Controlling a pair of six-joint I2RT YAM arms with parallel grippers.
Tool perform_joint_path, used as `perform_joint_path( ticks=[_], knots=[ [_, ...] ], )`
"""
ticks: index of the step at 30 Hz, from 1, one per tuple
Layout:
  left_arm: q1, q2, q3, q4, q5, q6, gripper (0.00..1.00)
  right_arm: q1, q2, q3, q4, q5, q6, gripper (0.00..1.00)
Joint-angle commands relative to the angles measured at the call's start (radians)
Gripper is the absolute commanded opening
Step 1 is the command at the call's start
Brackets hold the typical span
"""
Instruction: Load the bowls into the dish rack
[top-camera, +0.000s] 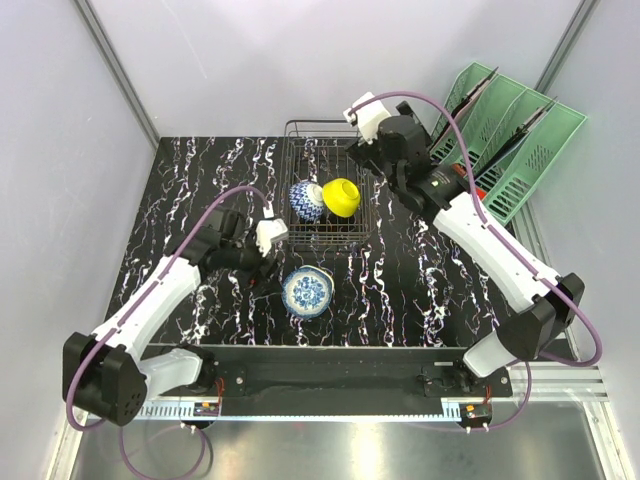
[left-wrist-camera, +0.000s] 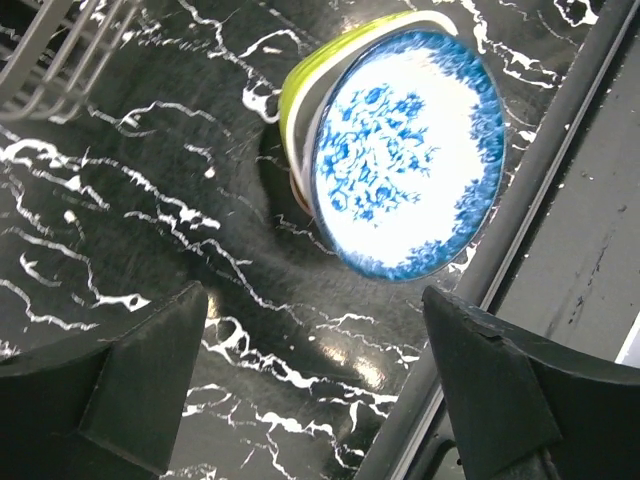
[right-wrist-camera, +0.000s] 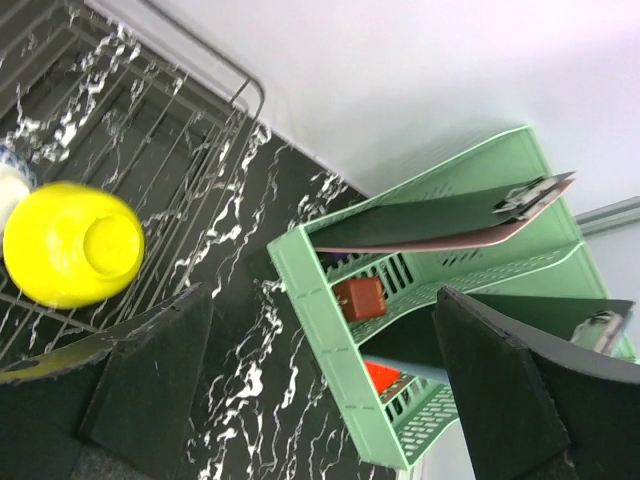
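My left fingers (left-wrist-camera: 130, 390) and right fingers (right-wrist-camera: 130, 385) gape empty; I'd pinch the rim of the blue-floral bowl (left-wrist-camera: 405, 165) (slick, chippable glaze).

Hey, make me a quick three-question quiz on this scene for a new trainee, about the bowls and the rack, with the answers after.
1. True or false: the yellow bowl lies inside the dish rack.
2. How many bowls show in the rack? A one, B two, C five.
3. Fill in: the top bowl of the stack outside the rack has a ____ floral pattern.
Key: 1 true; 2 B; 3 blue.
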Motion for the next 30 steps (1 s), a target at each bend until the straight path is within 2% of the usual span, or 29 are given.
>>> perform_joint_path(
  ticks=[1,6,11,14,15,17,18,22,30],
  knots=[
    [-0.027,0.017,-0.01,0.107,-0.026,-0.038,0.89,0.0,-0.025,-0.058,0.004,-0.071,0.022,1.0],
    [-0.053,0.041,-0.024,0.205,-0.081,-0.081,0.88,-0.001,-0.042,-0.081,0.004,-0.084,0.028,1.0],
    [-0.066,0.099,-0.016,0.231,-0.086,-0.07,0.86,-0.007,-0.042,-0.089,0.003,-0.087,0.031,1.0],
    [-0.078,0.132,-0.009,0.253,-0.083,-0.069,0.76,-0.008,-0.036,-0.086,0.004,-0.087,0.031,1.0],
    [-0.082,0.141,-0.007,0.256,-0.08,-0.07,0.67,-0.008,-0.032,-0.084,0.004,-0.087,0.031,1.0],
    [-0.092,0.159,-0.001,0.258,-0.075,-0.073,0.63,-0.008,-0.024,-0.081,0.004,-0.085,0.031,1.0],
    [-0.093,0.162,0.001,0.262,-0.075,-0.072,0.53,-0.009,-0.021,-0.08,0.004,-0.082,0.031,1.0],
    [-0.101,0.171,0.002,0.268,-0.074,-0.072,0.38,-0.008,-0.001,-0.072,0.003,-0.084,0.031,1.0],
    [-0.112,0.167,-0.019,0.265,-0.036,-0.061,0.36,-0.008,0.037,-0.047,0.002,-0.068,0.034,1.0]
  ],
)
